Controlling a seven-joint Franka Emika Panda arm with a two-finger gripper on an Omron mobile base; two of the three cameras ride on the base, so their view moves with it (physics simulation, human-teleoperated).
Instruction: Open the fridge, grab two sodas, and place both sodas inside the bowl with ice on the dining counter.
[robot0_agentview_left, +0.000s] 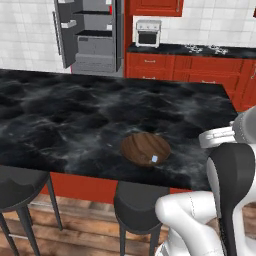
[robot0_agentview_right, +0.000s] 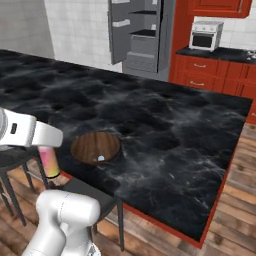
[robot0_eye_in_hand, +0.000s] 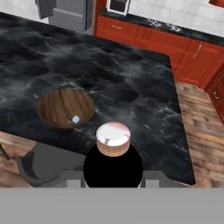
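The fingers (robot0_eye_in_hand: 113, 173) gripped a small pink-and-yellow soda can (robot0_eye_in_hand: 113, 139) just off the black marble counter's (robot0_agentview_left: 75, 115) near edge; the brown wooden bowl (robot0_agentview_left: 145, 148) held a pale ice cube (robot0_agentview_left: 154, 159), grey fridge (robot0_agentview_left: 90, 35) open behind.

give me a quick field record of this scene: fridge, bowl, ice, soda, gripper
fridge: fridge across the room, door open
bowl: bowl on the dining counter, near its front edge
ice: one ice cube inside the bowl
soda: one soda held upright, to the side of the bowl and not yet over it
sodas in bowl: none
gripper: gripper shut on the soda
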